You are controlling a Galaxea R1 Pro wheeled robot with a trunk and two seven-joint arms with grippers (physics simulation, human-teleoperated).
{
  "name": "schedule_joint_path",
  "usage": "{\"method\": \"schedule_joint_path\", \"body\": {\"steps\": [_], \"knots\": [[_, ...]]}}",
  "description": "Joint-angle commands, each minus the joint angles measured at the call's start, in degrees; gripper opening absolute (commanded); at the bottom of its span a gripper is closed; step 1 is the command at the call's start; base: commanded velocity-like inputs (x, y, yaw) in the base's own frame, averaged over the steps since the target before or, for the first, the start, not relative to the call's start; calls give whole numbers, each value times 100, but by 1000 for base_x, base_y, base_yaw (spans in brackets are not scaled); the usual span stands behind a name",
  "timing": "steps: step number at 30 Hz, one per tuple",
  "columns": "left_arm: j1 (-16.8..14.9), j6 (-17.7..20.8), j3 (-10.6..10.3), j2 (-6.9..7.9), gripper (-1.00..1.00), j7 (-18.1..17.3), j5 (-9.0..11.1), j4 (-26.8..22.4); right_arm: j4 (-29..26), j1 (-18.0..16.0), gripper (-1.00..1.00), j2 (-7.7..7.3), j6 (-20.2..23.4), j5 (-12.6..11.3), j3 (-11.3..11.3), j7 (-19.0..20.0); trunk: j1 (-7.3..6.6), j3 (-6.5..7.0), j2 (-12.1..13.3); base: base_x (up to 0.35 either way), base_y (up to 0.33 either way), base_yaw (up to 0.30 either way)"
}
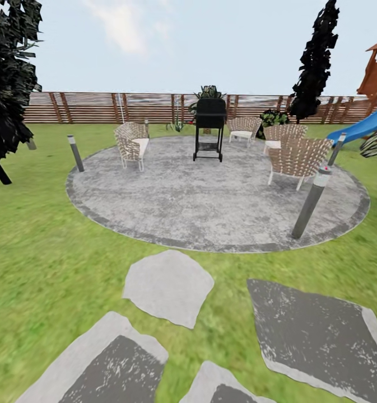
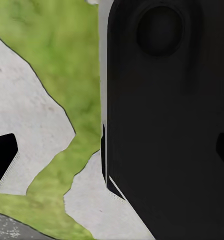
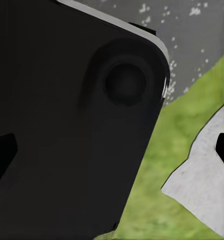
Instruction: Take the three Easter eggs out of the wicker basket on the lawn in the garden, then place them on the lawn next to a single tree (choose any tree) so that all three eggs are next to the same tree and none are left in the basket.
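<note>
While the robot looks out over the garden, the eggs and their wicker basket are nowhere among the things on show, so where they lie relative to either gripper cannot be told. Sweeping from the left: a dark conifer (image 1: 9,84) leans at the edge, then the lawn (image 1: 37,224) runs green up to the brown slatted fence (image 1: 98,107). Next, a short bollard light (image 1: 75,152), a woven chair (image 1: 132,144), and the round grey patio (image 1: 210,207) with a black grill (image 1: 209,127) at its back. Further right, more woven chairs (image 1: 298,159), a second tall conifer (image 1: 317,61), a blue slide (image 1: 367,126). Flat stepping stones (image 1: 168,286) sit in the grass up close. Both wrist views look down past a dark body onto grass and stone; only the dark fingertips (image 2: 3,157) show at the frame edges, so both grippers are parted wide. My read on the eggs to come: small, rigid, smooth, likely light and prone to roll, best pinched across the middle.
</note>
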Motion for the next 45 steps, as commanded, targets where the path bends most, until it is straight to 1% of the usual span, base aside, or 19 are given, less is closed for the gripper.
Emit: {"method": "schedule_joint_path", "body": {"steps": [1, 19, 29, 45], "knots": [[4, -7, 3, 0, 100, 0, 3, -10, 4, -3, 100, -3, -17, 54, -5, 2, 4, -4, -2, 339, 0, 0], [4, -7, 3, -8, 100, 8, 3, -10, 5, -3, 100, -5, -25, 54, 1, 2, 4, -4, -2, 339, 0, 2], [4, -7, 3, -6, 100, 9, 3, -10, 5, -3, 100, -5, -25, 54, 1, 2, 4, -4, -2, 339, 0, 192], [4, -7, 3, -2, 100, 9, 3, -10, 5, -3, 100, -9, -25, 49, 0, 2, 4, -4, -2, 339, 0, 8]]}}
